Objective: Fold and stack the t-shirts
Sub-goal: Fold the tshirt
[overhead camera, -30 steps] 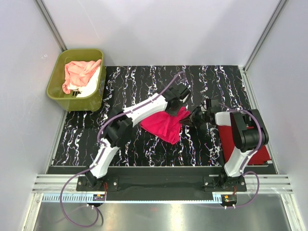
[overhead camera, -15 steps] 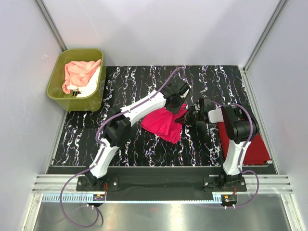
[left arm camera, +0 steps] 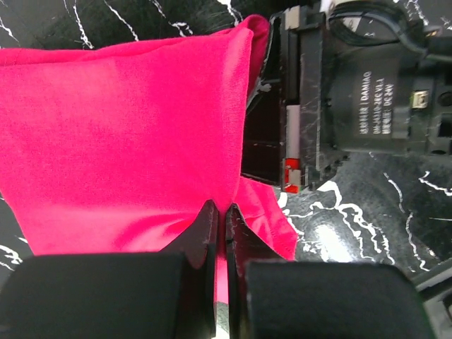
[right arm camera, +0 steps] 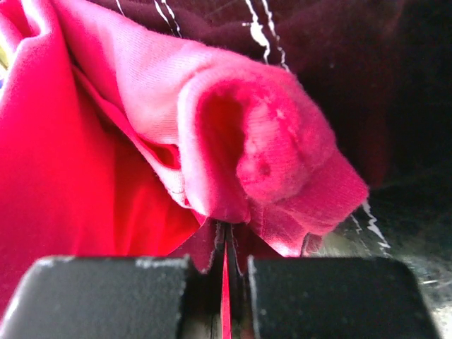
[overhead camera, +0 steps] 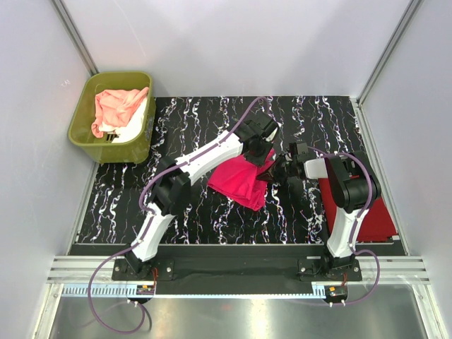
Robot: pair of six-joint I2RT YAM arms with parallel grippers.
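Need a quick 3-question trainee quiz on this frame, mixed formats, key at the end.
1. True or false: the left end effector and the right end effector are both shut on the hot pink t-shirt.
2. Where is the peach-pink t-shirt? A) in the left end effector B) in the olive-green tub C) in the right end effector
3. Fill in: the dark red t-shirt lies on the ____ side of the table, partly under the arm there.

Key: 1 true; 2 B; 3 right.
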